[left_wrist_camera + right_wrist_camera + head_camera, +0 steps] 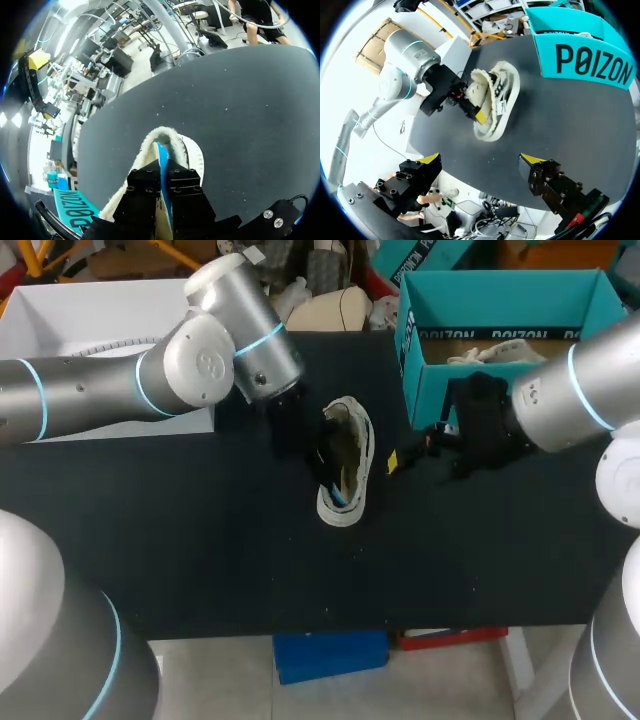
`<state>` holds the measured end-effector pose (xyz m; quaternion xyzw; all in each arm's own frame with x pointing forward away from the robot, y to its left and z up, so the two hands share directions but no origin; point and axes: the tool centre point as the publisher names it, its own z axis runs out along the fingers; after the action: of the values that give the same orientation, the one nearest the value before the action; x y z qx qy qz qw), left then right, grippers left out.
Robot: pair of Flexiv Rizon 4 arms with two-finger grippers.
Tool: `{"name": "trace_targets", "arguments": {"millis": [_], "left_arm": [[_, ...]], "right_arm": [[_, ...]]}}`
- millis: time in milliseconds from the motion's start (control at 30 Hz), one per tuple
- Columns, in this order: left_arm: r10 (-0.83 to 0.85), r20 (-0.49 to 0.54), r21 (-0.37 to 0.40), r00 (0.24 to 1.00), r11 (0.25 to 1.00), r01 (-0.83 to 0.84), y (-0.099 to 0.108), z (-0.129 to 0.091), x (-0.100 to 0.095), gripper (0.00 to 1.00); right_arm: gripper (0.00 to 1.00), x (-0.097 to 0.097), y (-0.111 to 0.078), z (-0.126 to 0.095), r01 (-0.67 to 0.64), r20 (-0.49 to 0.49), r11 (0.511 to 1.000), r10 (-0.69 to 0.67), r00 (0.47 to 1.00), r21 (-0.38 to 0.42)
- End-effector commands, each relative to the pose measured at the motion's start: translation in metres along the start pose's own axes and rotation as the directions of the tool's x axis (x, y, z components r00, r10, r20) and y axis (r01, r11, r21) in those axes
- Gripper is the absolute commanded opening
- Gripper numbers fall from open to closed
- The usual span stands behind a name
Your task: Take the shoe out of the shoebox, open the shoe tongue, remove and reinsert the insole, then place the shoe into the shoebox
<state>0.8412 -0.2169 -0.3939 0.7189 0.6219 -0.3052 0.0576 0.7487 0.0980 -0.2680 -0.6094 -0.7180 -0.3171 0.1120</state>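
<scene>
A cream shoe [347, 465] lies on the black table [200, 540], its opening up. My left gripper [318, 453] reaches into it from the left. In the left wrist view that gripper [162, 172] is shut on the thin blue insole [160, 152], which stands edge-on out of the shoe [192, 155]. My right gripper [481, 159] hangs open just right of the shoe [496, 97], nothing between its yellow fingertips [532, 159]. The teal shoebox [500, 300] stands at the back right, with something pale inside.
A white box [90, 310] sits at the back left behind my left arm. The shoebox wall [590, 62] is close to the shoe's far side. Bare black tabletop stretches in front of the shoe to the near edge [300, 630].
</scene>
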Motion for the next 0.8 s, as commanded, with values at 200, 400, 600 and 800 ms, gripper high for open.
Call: {"name": "trace_targets", "arguments": {"millis": [200, 400, 600, 800], "left_arm": [[-0.042, -0.159, 0.015, 0.986, 0.999, 0.044, -0.009, 0.008, 0.003, 0.29], [-0.091, -0.162, 0.085, 0.983, 0.991, 0.106, -0.027, -0.015, 0.001, 0.95], [-0.072, -0.138, 0.049, 0.988, 0.996, 0.079, -0.034, -0.036, -0.01, 0.47], [-0.052, -0.19, -0.117, 0.98, 0.993, 0.03, -0.027, -0.032, -0.012, 0.0]], "right_arm": [[1.0, 0.001, 0.0, 0.001, -0.001, 0.003, 1.0, 0.001, 1.0, 0.0], [1.0, 0.001, 0.0, 0.001, -0.001, 0.003, 1.0, 0.001, 1.0, 0.0], [1.0, 0.001, 0.0, 0.001, -0.001, 0.003, 1.0, 0.001, 1.0, 0.0], [1.0, 0.001, 0.0, 0.001, -0.001, 0.003, 1.0, 0.001, 1.0, 0.0]]}}
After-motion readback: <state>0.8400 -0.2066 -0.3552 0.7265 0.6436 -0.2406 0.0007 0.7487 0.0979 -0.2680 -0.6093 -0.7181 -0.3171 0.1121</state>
